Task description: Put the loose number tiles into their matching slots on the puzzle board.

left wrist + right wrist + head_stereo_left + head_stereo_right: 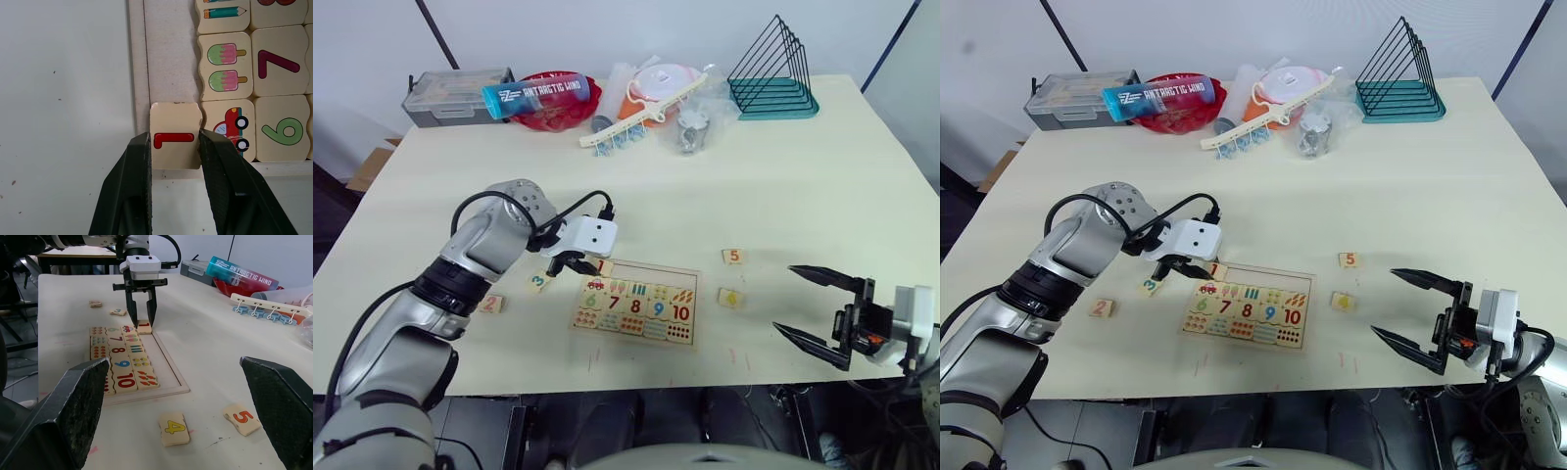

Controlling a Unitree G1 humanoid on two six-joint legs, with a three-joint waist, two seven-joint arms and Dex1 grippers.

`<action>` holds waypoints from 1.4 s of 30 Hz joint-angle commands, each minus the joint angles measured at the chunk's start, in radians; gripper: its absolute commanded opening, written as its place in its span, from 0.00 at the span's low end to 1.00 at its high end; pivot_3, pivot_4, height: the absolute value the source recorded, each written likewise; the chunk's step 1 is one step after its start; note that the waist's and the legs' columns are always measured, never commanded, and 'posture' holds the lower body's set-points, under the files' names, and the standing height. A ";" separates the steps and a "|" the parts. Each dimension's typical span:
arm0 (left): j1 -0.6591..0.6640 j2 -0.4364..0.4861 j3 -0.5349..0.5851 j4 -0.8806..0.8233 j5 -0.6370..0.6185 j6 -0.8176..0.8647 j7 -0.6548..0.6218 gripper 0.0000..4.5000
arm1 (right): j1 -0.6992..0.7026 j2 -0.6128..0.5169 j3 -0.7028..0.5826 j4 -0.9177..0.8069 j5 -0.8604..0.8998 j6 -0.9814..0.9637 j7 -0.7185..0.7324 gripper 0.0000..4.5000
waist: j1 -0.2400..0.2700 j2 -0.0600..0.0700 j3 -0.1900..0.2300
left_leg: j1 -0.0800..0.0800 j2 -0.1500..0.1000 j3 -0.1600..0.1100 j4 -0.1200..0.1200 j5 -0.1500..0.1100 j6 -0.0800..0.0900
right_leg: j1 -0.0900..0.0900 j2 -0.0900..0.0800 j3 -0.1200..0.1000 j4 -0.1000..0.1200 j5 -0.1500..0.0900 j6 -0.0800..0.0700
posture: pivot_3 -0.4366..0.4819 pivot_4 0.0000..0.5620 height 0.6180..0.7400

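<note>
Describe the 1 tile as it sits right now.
The 1 tile is a small light-wood square with a red digit. The left gripper is shut on it, black fingers on two opposite edges. It sits at the end of the puzzle board recess, beside the car piece, overlapping the frame, apparently not seated.

Open tabletop [803, 186] lies between the board [636, 304] and the clutter along the far edge at 12 o'clock. Left gripper [173, 142], clamped on tile 1 [175, 141], occupies the board's 10 o'clock corner. Tiles 4 [731, 298] and 5 [733, 257] lie at 3 o'clock; tiles 3 [539, 282] and 2 [490, 304] at 9 o'clock.
</note>
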 commanded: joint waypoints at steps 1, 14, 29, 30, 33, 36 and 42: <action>0.000 -0.003 0.005 -0.023 -0.006 -0.006 -0.014 0.20 | 0.006 0.001 -0.015 -0.012 0.007 -0.020 0.002 1.00 | 0.000 0.000 0.000 | 0.000 0.000 0.000 0.000 0.000 0.000 | 0.000 0.000 0.000 0.000 0.000 0.000 | 0.48 0.27 1.00; 0.000 -0.015 0.006 -0.021 -0.009 -0.018 -0.016 0.20 | 0.018 0.000 -0.013 -0.013 0.000 -0.029 0.003 1.00 | 0.000 0.000 0.000 | 0.000 0.000 0.000 0.000 0.000 0.000 | 0.000 0.000 0.000 0.000 0.000 0.000 | 0.48 0.27 1.00; -0.006 -0.009 0.014 0.003 0.003 -0.033 -0.007 0.20 | 0.010 0.000 -0.003 -0.001 -0.008 -0.038 0.005 1.00 | 0.000 0.000 0.000 | 0.000 0.000 0.000 0.000 0.000 0.000 | 0.000 0.000 0.000 0.000 0.000 0.000 | 0.48 0.27 1.00; -0.005 -0.007 0.015 0.003 0.003 -0.032 -0.007 0.20 | 0.010 0.001 -0.003 0.000 -0.009 -0.039 0.006 1.00 | 0.000 0.000 0.000 | 0.000 0.000 0.000 0.000 0.000 0.000 | 0.000 0.000 0.000 0.000 0.000 0.000 | 0.48 0.27 1.00; -0.003 -0.005 0.016 0.001 0.003 -0.032 -0.007 0.20 | 0.007 0.000 -0.001 0.002 -0.009 -0.040 0.006 1.00 | 0.000 0.000 0.000 | 0.000 0.000 0.000 0.000 0.000 0.000 | 0.000 0.000 0.000 0.000 0.000 0.000 | 0.48 0.27 1.00; -0.002 -0.004 0.016 0.001 0.003 -0.030 -0.008 0.20 | 0.005 -0.001 0.000 0.004 -0.010 -0.041 0.007 1.00 | 0.000 0.000 0.000 | 0.000 0.000 0.000 0.000 0.000 0.000 | 0.000 0.000 0.000 0.000 0.000 0.000 | 0.48 0.27 1.00; -0.008 -0.006 0.023 0.005 0.000 -0.022 -0.001 0.20 | 0.001 -0.001 0.002 0.008 -0.010 -0.041 0.009 1.00 | 0.000 0.000 0.000 | 0.000 0.000 0.000 0.000 0.000 0.000 | 0.000 0.000 0.000 0.000 0.000 0.000 | 0.48 0.27 1.00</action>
